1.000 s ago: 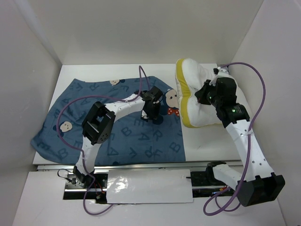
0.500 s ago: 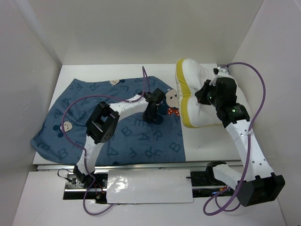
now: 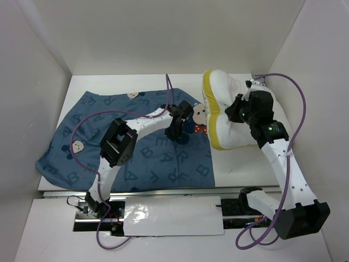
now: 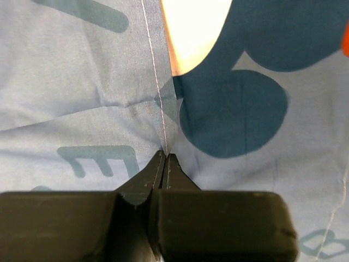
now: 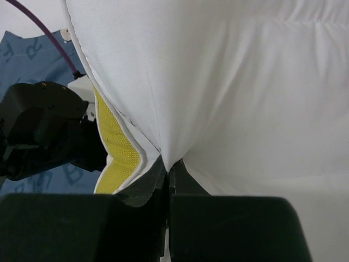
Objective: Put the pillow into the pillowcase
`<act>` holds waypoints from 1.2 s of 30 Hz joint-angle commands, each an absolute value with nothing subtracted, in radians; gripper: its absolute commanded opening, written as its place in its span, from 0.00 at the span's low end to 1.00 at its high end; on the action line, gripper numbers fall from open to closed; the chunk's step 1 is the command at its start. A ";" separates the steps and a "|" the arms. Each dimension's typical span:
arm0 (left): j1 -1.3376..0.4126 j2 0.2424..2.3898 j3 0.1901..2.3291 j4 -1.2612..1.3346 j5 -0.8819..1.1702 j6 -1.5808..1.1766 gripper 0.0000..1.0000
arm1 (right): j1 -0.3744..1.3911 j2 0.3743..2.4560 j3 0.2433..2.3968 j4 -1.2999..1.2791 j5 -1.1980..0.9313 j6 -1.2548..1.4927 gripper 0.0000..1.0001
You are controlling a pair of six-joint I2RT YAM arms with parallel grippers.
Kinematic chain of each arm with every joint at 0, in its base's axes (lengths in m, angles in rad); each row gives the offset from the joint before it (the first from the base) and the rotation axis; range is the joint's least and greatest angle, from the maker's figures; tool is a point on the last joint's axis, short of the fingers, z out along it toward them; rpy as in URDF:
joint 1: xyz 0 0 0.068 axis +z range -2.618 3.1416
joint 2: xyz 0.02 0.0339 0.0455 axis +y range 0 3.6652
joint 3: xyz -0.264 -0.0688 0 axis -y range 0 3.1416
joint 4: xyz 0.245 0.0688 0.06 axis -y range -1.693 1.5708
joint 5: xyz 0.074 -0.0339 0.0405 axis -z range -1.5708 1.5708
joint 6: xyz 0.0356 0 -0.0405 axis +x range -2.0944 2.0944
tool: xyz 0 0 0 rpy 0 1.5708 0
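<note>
The dusty-blue pillowcase (image 3: pixel 136 147) lies flat over the left and middle of the table, printed with letters and mouse faces. My left gripper (image 3: pixel 177 132) is down on it near its right edge, beside the red bow print. In the left wrist view that gripper (image 4: pixel 165 155) is shut, pinching pillowcase (image 4: pixel 82 71) fabric at a stitched seam. The white pillow (image 3: pixel 234 128) with its yellow band (image 3: pixel 209 103) is bunched up at the right. My right gripper (image 3: pixel 233 113) is shut on a fold of the pillow (image 5: pixel 245 82), close to the yellow band (image 5: pixel 117 147).
White walls enclose the table on the left, back and right. Purple cables (image 3: pixel 297 103) loop over both arms. A white sheet (image 3: pixel 172 215) covers the rail at the near edge between the arm bases. Bare table (image 3: pixel 240 164) shows in front of the pillow.
My left gripper's jaws have closed onto the pillowcase fabric. The pillow's yellow edge has barely shifted with the right gripper.
</note>
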State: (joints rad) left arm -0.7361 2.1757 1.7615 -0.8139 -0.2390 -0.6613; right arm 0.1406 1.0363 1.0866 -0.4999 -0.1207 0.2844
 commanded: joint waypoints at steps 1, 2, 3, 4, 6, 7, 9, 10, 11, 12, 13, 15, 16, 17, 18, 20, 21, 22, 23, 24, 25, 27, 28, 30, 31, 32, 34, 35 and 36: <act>-0.741 2.079 1.821 -0.841 -0.288 -0.651 0.00 | 0.132 1.023 1.083 -0.492 -0.127 0.235 0.00; -0.741 2.060 1.821 -0.841 -0.301 -0.650 0.00 | 0.143 1.023 1.072 -0.492 -0.138 0.226 0.00; -0.741 2.043 1.821 -0.841 -0.310 -0.650 0.00 | 0.152 1.023 1.072 -0.492 -0.171 0.225 0.00; -0.741 2.016 1.821 -0.841 -0.320 -0.650 0.00 | 0.152 1.023 1.063 -0.492 -0.192 0.213 0.00; -0.741 1.996 1.812 -0.853 -0.321 -0.650 0.00 | 0.179 1.014 1.054 -0.503 -0.263 0.196 0.00; -0.741 1.996 1.812 -0.867 -0.321 -0.650 0.00 | 0.179 1.014 1.045 -0.503 -0.284 0.187 0.00; -0.741 1.973 1.793 -0.885 -0.321 -0.660 0.00 | 0.212 1.028 1.032 -0.523 -0.355 0.161 0.00; -0.741 1.973 1.780 -0.894 -0.330 -0.672 0.00 | 0.222 1.028 1.032 -0.534 -0.368 0.150 0.00; -0.741 1.964 1.779 -0.908 -0.330 -0.672 0.00 | 0.245 1.037 1.008 -0.549 -0.380 0.150 0.00; -0.741 1.951 1.764 -0.908 -0.330 -0.681 0.00 | 0.258 1.046 0.997 -0.561 -0.391 0.137 0.00; -0.741 1.941 1.755 -0.908 -0.342 -0.696 0.00 | 0.285 1.055 0.977 -0.571 -0.400 0.137 0.00; -0.741 1.930 1.746 -0.923 -0.353 -0.715 0.00 | 0.313 1.068 0.956 -0.581 -0.417 0.126 0.00; -0.741 1.930 1.746 -0.923 -0.353 -0.724 0.00 | 0.328 1.068 0.947 -0.581 -0.428 0.126 0.00; -0.741 1.916 1.746 -0.933 -0.362 -0.738 0.00 | 0.363 1.083 0.928 -0.595 -0.428 0.126 0.00; -0.741 1.907 1.746 -0.933 -0.362 -0.738 0.00 | 0.383 1.098 0.928 -0.595 -0.428 0.126 0.00; -0.741 1.893 1.746 -0.933 -0.362 -0.738 0.00 | 0.425 1.114 0.913 -0.604 -0.397 0.126 0.00; -0.741 1.881 1.746 -0.933 -0.362 -0.738 0.00 | 0.463 1.136 0.901 -0.604 -0.375 0.126 0.00; -0.741 1.870 1.746 -0.933 -0.362 -0.738 0.00 | 0.481 1.150 0.900 -0.604 -0.365 0.126 0.00; -0.741 1.870 1.746 -0.933 -0.362 -0.738 0.00 | 0.507 1.164 0.900 -0.604 -0.365 0.126 0.00; -0.741 1.861 1.746 -0.933 -0.362 -0.748 0.00 | 0.521 1.195 0.900 -0.604 -0.365 0.126 0.00; -0.741 1.861 1.746 -0.933 -0.362 -0.749 0.00 | 0.534 1.210 0.913 -0.595 -0.339 0.135 0.00; -0.741 1.848 1.746 -0.933 -0.371 -0.758 0.00 | 0.569 1.267 0.940 -0.595 -0.299 0.144 0.00; -0.741 1.838 1.746 -0.933 -0.371 -0.758 0.00 | 0.581 1.284 0.951 -0.604 -0.257 0.144 0.00; -0.741 1.838 1.759 -0.933 -0.371 -0.758 0.00 | 0.616 1.328 0.983 -0.604 -0.213 0.144 0.00; -0.741 1.838 1.759 -0.933 -0.359 -0.758 0.00 | 0.626 1.345 1.000 -0.617 -0.171 0.135 0.00; -0.741 1.838 1.773 -0.933 -0.339 -0.747 0.00 | 0.626 1.364 1.018 -0.617 -0.157 0.135 0.00; -0.741 1.829 1.773 -0.923 -0.339 -0.736 0.00 | 0.647 1.426 1.080 -0.627 -0.135 0.120 0.00; -0.741 1.816 1.773 -0.911 -0.339 -0.736 0.00 | 0.647 1.443 1.098 -0.627 -0.124 0.120 0.00; -0.741 1.816 1.773 -0.902 -0.339 -0.707 0.00 | 0.647 1.475 1.139 -0.618 -0.124 0.109 0.00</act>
